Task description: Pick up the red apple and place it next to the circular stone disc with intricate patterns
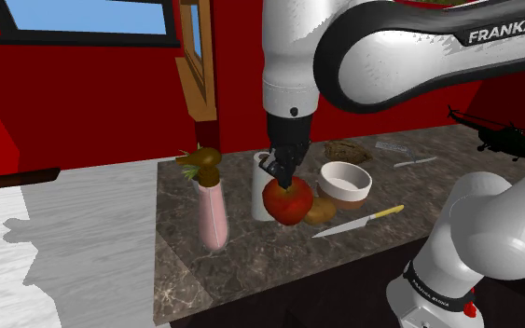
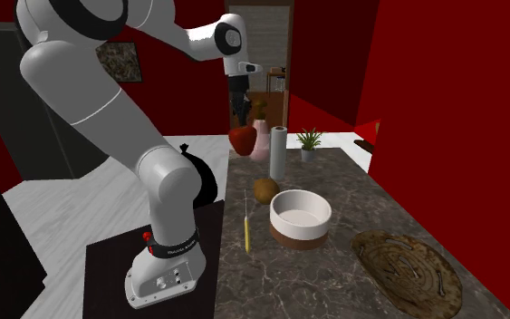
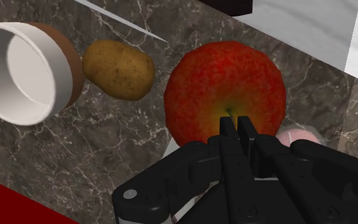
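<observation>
The gripper [image 1: 285,181] is pinching the apple [image 1: 288,202], seemingly just by its stem, so it should be carrying it slowly past the bowl [image 1: 345,194] toward the disc [image 2: 407,263].

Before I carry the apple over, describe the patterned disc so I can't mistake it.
Find the dark veined counter, then the white bowl with a brown base. In the shoulder view the disc lies just behind that bowl: brown and swirl-patterned, the only flat round thing there.
</observation>
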Robot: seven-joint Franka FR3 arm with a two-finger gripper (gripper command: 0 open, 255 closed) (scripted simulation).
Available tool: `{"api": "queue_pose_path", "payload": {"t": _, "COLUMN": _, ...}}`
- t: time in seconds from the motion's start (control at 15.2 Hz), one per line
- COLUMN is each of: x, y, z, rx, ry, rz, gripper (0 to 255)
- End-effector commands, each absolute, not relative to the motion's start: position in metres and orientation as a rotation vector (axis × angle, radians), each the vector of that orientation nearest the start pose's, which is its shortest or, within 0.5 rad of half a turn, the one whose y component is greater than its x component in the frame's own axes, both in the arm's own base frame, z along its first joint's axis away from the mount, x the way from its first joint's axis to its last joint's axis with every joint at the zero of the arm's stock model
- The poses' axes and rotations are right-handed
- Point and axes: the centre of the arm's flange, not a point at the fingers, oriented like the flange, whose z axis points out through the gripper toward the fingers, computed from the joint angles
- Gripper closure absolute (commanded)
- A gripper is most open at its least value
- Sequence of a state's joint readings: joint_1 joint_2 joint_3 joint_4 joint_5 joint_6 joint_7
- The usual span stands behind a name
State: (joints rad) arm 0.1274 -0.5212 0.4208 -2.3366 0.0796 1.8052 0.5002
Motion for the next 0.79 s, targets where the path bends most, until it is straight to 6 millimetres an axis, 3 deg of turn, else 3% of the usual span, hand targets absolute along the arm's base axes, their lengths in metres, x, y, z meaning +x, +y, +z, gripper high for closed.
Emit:
{"api": "queue_pose_path", "payload": {"t": 0.0, "x": 0.332, "y": 0.229, "z": 0.517, "rx": -3.276, "ry": 0.046, "rz": -0.033, "gripper": 255}}
{"api": "queue_pose_path", "payload": {"t": 0.73, "x": 0.332, "y": 0.229, "z": 0.575, "rx": -3.276, "ry": 0.046, "rz": -0.033, "gripper": 255}}
